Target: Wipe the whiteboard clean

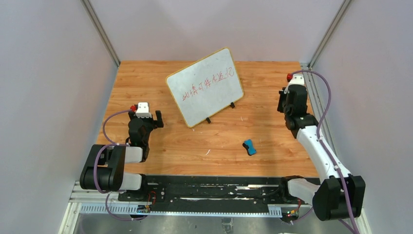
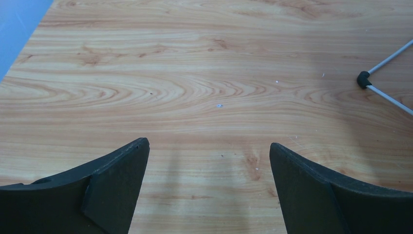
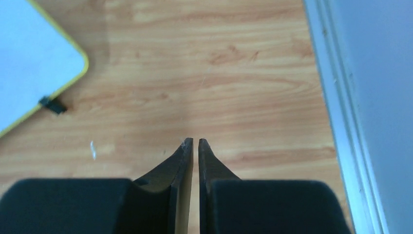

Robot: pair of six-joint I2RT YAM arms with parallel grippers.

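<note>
At the near left, the left arm (image 1: 109,165) is folded back close to its base. The left fingers (image 1: 145,117) stand wide apart over bare wood of the bench (image 1: 272,122), with nothing between them and nothing touching them.

A little farther in, right of the middle, a small blue eraser (image 1: 249,146) lies flat on the bench. It is well apart from both arms and near the whiteboard's closest edge without touching it.

The right arm (image 1: 316,146) stretches from the near right corner to the far right side. The right fingers (image 3: 190,151) are pressed together with nothing between them. They hang over bare wood beside the pale metal rail (image 3: 336,122) along the bench's right edge.

The whiteboard (image 1: 204,87) sits in the middle of the far half of the bench, at a slant to the bench edges, its long side running from near left to far right. Its frame is thin and yellow, and two black feet (image 1: 208,120) show along its nearer long edge. Red handwriting (image 1: 208,82) runs across its face, unwiped. In the right wrist view one rounded corner of the board shows to the left of the closed fingers, apart from them.
</note>
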